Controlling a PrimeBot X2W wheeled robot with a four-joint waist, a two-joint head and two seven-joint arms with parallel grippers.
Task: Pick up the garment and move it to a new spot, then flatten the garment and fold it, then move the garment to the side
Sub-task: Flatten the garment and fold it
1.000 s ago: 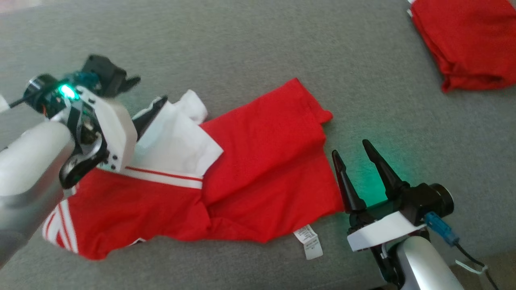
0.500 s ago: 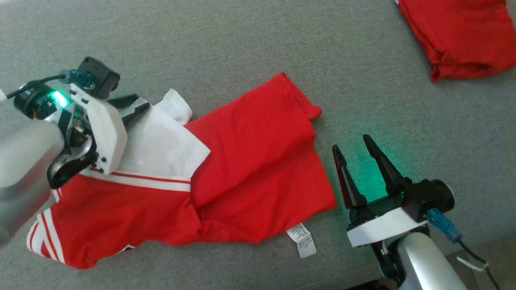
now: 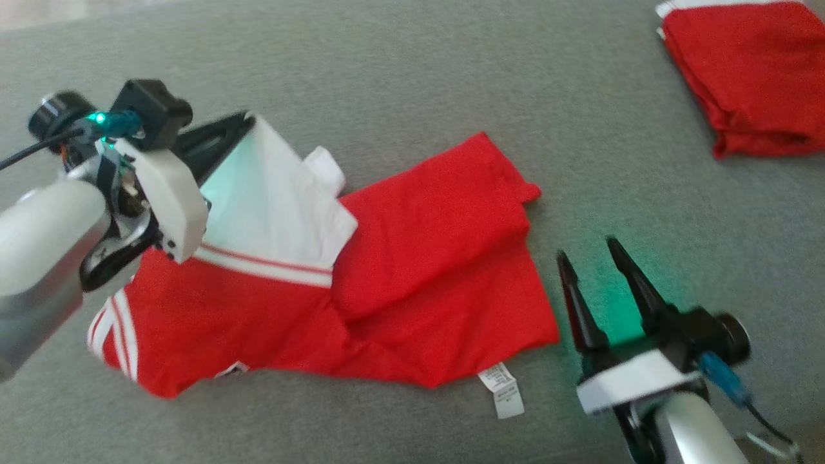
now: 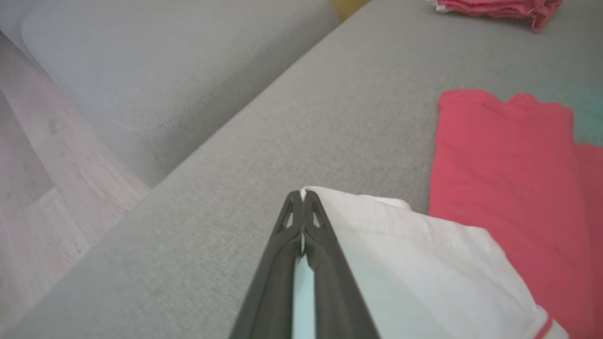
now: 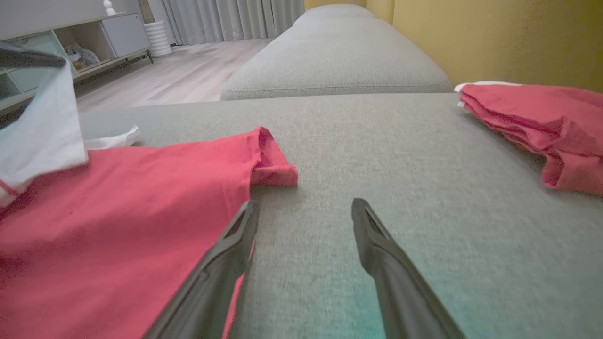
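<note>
On the grey fabric sofa (image 3: 412, 71), head view: the crumpled red cotton garment (image 3: 445, 258) with a white striped panel lay; the left pincer (image 3: 247, 118) pinched its white corner (image 3: 271, 187), while the right pincer (image 3: 588, 250) stood spread beside its red hem. Left wrist view: jaws pressed together on a thin bite, which might slip under the garment's weight; the sofa's edge and wooden floor (image 4: 42, 188) lay near that corner. Right wrist view: bare cushion stretched beyond the garment to a folded red pile (image 5: 532, 113).
</note>
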